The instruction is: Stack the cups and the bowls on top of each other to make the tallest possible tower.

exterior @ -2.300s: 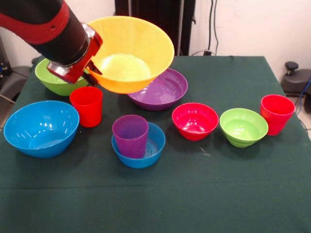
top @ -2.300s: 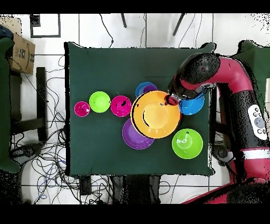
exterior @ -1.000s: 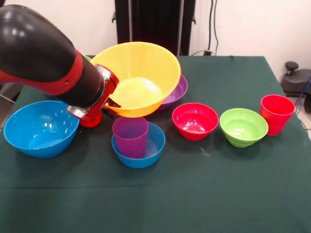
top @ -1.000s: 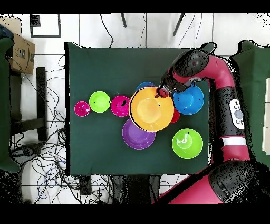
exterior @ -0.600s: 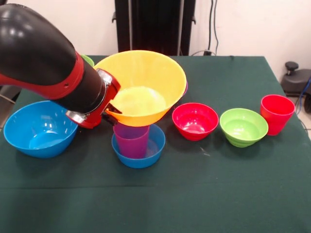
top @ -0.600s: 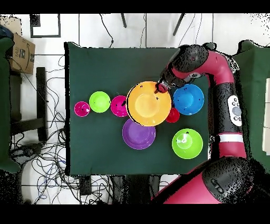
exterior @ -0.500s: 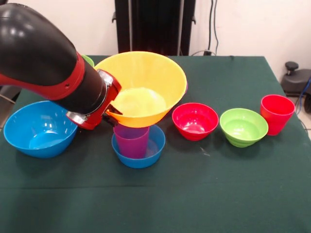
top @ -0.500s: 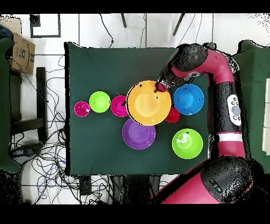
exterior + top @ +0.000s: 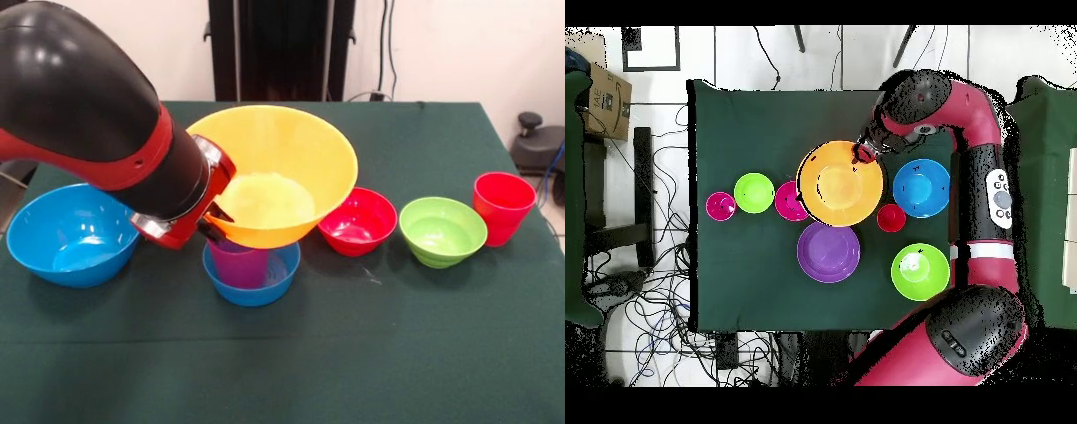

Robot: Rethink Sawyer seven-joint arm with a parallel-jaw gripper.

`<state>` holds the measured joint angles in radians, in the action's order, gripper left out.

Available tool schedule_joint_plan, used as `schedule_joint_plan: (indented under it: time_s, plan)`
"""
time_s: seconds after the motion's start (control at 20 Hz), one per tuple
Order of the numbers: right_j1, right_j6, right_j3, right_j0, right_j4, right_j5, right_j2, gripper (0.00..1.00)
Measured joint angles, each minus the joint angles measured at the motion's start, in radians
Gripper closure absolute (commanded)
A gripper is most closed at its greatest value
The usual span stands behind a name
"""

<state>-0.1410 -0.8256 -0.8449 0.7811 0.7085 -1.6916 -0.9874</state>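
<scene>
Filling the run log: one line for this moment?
phase: placing | gripper: shut on yellow bowl | bowl over purple cup in small blue bowl | released: no

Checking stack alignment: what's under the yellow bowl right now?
Under the yellow bowl, held by the gripper: the purple cup, standing in the small blue bowl. The cup's rim is covered, so contact is unclear.

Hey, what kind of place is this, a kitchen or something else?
Probably a robotics lab, not a kitchen: a red and black robot arm works over a green cloth-covered table, with loose cables on the tiled floor.
</scene>
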Motion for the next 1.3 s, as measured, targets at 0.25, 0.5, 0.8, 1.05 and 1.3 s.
schedule_joint_plan:
  time_s: [0.25,0.5,0.8,1.05,1.3]
  plan:
    - [0.002,0.032,0.034,-0.015,0.005,-0.006,0.001,1.00]
    - [0.010,0.076,0.060,-0.021,0.010,-0.006,0.003,1.00]
    - [0.014,0.138,0.071,-0.017,0.015,-0.007,0.014,1.00]
    - [0.012,0.163,0.071,-0.011,0.015,-0.008,0.024,1.00]
    - [0.005,0.167,0.070,-0.001,0.015,-0.020,0.052,1.00]
